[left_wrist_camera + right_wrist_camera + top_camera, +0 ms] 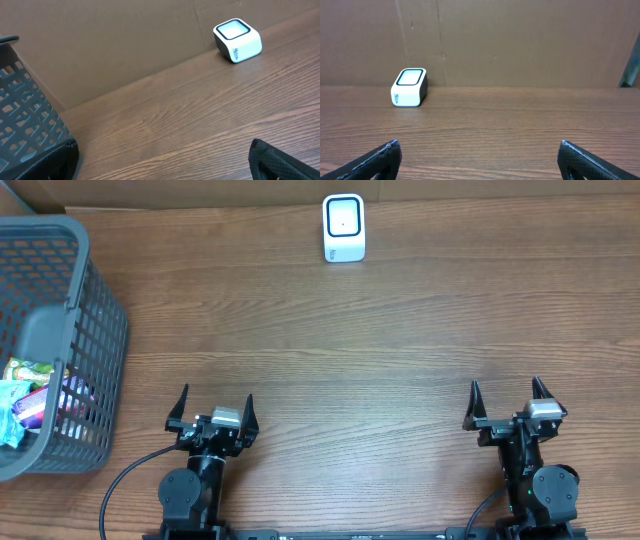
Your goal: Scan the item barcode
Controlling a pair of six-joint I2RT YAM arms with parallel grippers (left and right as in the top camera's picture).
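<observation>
A white barcode scanner (344, 227) with a dark-rimmed window stands at the far edge of the table; it also shows as the scanner (238, 40) and the scanner (409, 87) in the wrist views. Colourful packaged items (30, 395) lie inside a grey mesh basket (85, 330) at the left. My left gripper (211, 412) rests open near the front edge, nothing between its fingers (280, 162). My right gripper (508, 406) is open too, at the front right, its fingers (587, 160) wide apart over bare wood.
The basket's wall (25, 125) stands just left of my left gripper. A brown cardboard wall (520, 40) runs along the back of the wooden table (350, 360).
</observation>
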